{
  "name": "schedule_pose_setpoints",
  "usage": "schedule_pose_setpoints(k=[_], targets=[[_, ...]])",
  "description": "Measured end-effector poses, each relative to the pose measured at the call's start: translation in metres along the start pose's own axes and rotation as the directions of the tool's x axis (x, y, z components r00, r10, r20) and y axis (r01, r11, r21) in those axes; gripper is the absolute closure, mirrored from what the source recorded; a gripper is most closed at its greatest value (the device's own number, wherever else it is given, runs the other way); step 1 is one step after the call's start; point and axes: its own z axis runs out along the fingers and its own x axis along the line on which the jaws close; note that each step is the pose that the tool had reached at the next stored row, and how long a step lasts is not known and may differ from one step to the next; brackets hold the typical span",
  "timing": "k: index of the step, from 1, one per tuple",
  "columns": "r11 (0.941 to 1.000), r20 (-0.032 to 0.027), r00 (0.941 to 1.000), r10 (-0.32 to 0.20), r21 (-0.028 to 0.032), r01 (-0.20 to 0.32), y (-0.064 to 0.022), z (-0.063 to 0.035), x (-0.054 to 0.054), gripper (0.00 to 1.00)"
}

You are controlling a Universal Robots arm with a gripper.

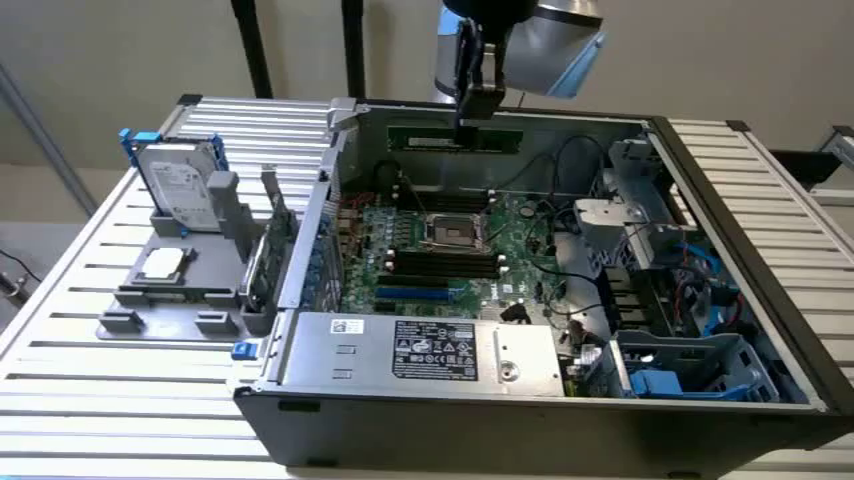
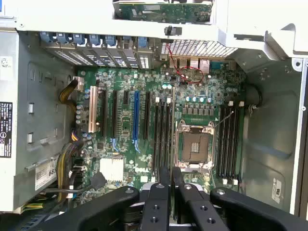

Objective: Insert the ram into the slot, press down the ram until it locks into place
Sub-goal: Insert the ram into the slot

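Slatted white table [image 1: 80, 400], carrying at its middle an open dark computer case [image 1: 534, 440] laid on its side. Flat on the case floor, a green motherboard [image 1: 501, 215]. Filling the case's corner toward the exterior view's lower left, a silver power supply [image 1: 427, 350] with a printed label. Near the table's edge on the exterior view's left, a grey fixture [image 1: 174, 290] holding a hard drive [image 1: 180, 190] upright in a blue bracket.

Over the case's edge opposite the power supply, the gripper [image 1: 478, 118], clenched on the top edge of the ram [image 1: 434, 139]. Green stick held level, lengthwise along that edge, about level with the case's rim and well apart from the board below.

Seen from the wrist, the gripper [image 2: 171, 175] drawn close together above the motherboard [image 2: 144, 96]. Near the board's middle, just beside the processor socket [image 2: 194, 147], the slot [image 2: 162, 134], one of a bank of parallel black sockets, roughly in line with the fingertips. Ram not yet seated.
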Motion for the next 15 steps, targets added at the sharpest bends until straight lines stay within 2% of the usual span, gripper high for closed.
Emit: schedule_pose_setpoints(k=[15], targets=[[1.0,-0.0004,1.0,0.002,-0.0002,-0.002,-0.0001,0.0017,-0.0001,0.87]])
